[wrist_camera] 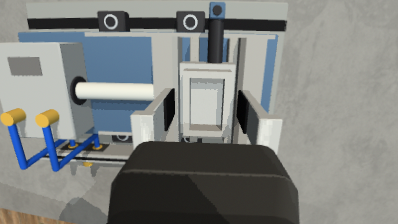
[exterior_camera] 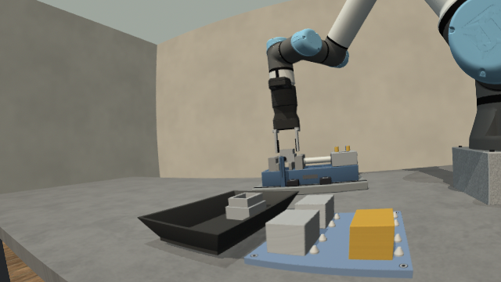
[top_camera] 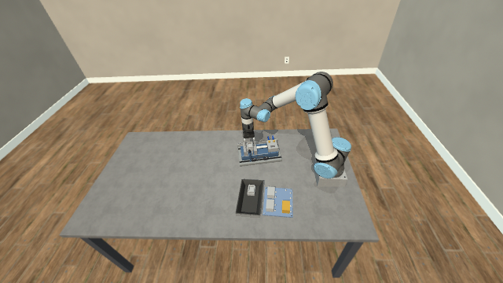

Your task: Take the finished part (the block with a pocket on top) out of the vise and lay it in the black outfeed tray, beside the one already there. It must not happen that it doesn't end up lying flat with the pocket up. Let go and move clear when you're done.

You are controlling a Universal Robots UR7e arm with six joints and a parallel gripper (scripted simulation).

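Observation:
The finished part (wrist_camera: 206, 97), a grey block with a pocket on top, sits in the blue vise (exterior_camera: 311, 170) at the back of the table. It also shows in the exterior view (exterior_camera: 286, 155). My gripper (wrist_camera: 206, 102) (exterior_camera: 286, 146) is open and hangs straight above the part, one finger on each side of it, fingertips about level with its top. Nothing is between the fingers. The black outfeed tray (exterior_camera: 217, 221) lies nearer the front, with one pocketed block (exterior_camera: 244, 205) in its far half; it also shows from above (top_camera: 250, 196).
A blue fixture plate (exterior_camera: 337, 244) beside the tray holds two grey blocks (exterior_camera: 291, 231) and an orange block (exterior_camera: 372, 233). The vise's grey cylinder body (wrist_camera: 37, 90) with blue hoses (wrist_camera: 35, 145) is at the vise's right. The arm's base (top_camera: 332, 167) stands at the table's right.

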